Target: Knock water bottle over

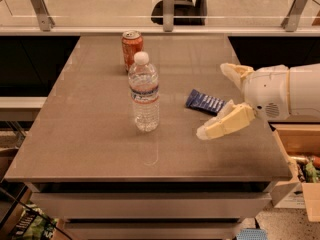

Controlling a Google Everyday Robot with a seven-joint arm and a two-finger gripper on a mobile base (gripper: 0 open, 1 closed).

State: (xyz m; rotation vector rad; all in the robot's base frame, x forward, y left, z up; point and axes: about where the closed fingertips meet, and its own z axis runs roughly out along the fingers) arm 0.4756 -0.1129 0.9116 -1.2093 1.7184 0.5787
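Note:
The water bottle (pixel 144 93) stands upright on the grey table (pixel 90 134), left of centre. It is clear and ribbed, with a white cap and a white-blue-red label band. An orange soda can (pixel 132 48) stands just behind it. My gripper (pixel 214 100) comes in from the right, low over the table. It is open, with one cream finger (pixel 225 124) pointing toward the bottle and the other (pixel 233 72) farther back. It is well to the right of the bottle and not touching it.
A dark blue snack packet (pixel 205 102) lies flat between the gripper's fingers and the bottle. A glass railing with metal posts (pixel 169 8) runs behind the table. A cardboard box (pixel 300 149) with items sits on the floor at the right.

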